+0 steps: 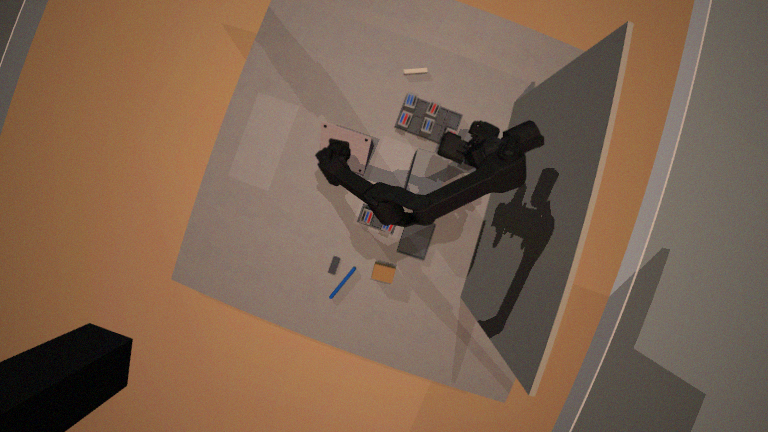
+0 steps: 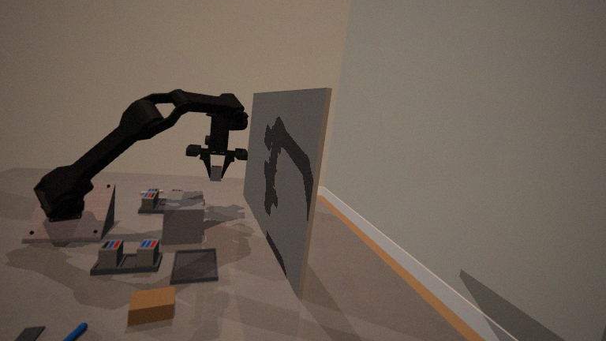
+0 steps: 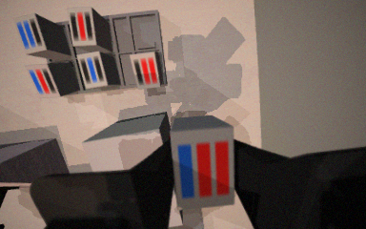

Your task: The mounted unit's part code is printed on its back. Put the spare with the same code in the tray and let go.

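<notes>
Gray block [image 2: 215, 173] [image 3: 203, 167] between black fingers [image 2: 217, 165], striped blue, red, red. Rack blocks carry three stripes each, in mixes of blue, red and black. Dark gray tray [image 1: 416, 241] [image 2: 194, 266]. Plain orange box [image 1: 383, 272] [image 2: 151, 305]. Blue stick [image 1: 342, 282] [image 2: 76, 331]. Pinkish base plate [image 1: 362, 150] [image 2: 103, 199] with black dots. Gray-beige tabletop [image 1: 254, 235] [image 2: 250, 315].
</notes>
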`<state>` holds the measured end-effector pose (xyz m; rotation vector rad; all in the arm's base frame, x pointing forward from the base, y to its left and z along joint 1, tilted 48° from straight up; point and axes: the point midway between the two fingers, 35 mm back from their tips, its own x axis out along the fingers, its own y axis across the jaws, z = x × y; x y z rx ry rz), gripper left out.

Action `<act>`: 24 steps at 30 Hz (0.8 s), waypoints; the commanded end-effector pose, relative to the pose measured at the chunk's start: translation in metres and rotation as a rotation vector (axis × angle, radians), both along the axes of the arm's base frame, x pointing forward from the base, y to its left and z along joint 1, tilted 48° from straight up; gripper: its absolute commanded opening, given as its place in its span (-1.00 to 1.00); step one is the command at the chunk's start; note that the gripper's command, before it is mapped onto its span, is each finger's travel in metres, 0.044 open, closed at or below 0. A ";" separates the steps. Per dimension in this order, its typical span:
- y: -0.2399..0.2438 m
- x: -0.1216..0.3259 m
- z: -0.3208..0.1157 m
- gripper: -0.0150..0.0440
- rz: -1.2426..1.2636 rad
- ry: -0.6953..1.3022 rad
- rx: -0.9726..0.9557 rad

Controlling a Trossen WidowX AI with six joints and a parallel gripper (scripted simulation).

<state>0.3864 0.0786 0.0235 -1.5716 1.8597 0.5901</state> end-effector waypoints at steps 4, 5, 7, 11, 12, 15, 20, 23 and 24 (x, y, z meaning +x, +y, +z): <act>-0.034 0.002 0.040 -0.49 0.011 -0.005 -0.003; -0.040 0.002 0.045 -0.49 0.011 -0.006 -0.004; -0.050 0.000 0.056 -0.49 0.012 -0.006 -0.005; -0.071 -0.003 0.076 -0.49 0.013 -0.007 -0.010; -0.076 -0.005 0.082 -0.49 0.013 -0.007 -0.012; -0.091 -0.009 0.097 -0.49 0.014 -0.007 -0.017; -0.114 -0.019 0.120 -0.49 0.017 -0.008 -0.023; -0.126 -0.027 0.133 -0.49 0.018 -0.009 -0.029; -0.131 -0.029 0.137 -0.49 0.019 -0.009 -0.031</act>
